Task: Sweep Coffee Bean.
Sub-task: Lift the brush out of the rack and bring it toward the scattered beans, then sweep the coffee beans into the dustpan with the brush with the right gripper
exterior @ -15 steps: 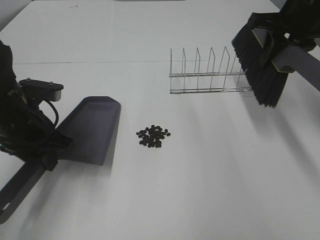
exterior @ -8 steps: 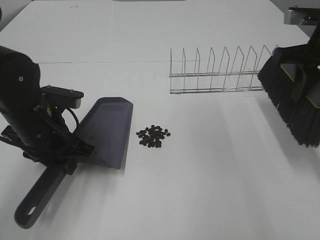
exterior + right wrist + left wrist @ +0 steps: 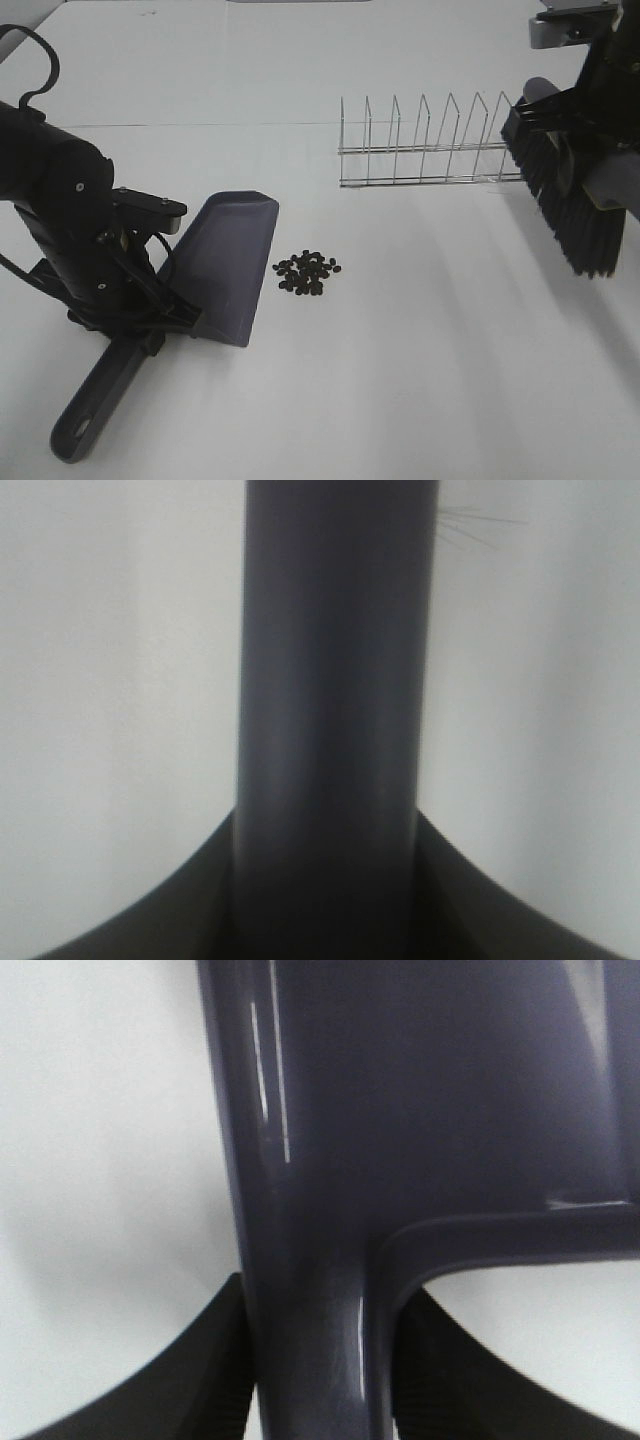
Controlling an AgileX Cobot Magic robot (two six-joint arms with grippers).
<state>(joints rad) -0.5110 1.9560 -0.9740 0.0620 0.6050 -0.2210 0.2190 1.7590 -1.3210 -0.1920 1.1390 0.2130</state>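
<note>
The coffee beans (image 3: 307, 272) lie in a small dark cluster on the white table. My left gripper (image 3: 148, 325) is shut on the handle of a dark grey dustpan (image 3: 232, 262), whose open edge rests on the table just left of the beans. In the left wrist view the dustpan handle (image 3: 320, 1260) sits between the fingers (image 3: 190, 1385). My right gripper (image 3: 598, 140) is shut on a brush; its black bristles (image 3: 568, 205) hang above the table at the far right, well away from the beans. The right wrist view shows the brush handle (image 3: 335, 680) between the fingers (image 3: 150, 920).
A wire rack (image 3: 430, 150) stands behind the beans, its right end close to the brush bristles. The dustpan's long handle end (image 3: 85, 425) points toward the front left of the table. A seam (image 3: 200, 124) runs across the table behind the rack.
The left arm has slid the dustpan to the right, closer to the beans. The brush swung from over the rack's right end out to the right, then rose back a little.
</note>
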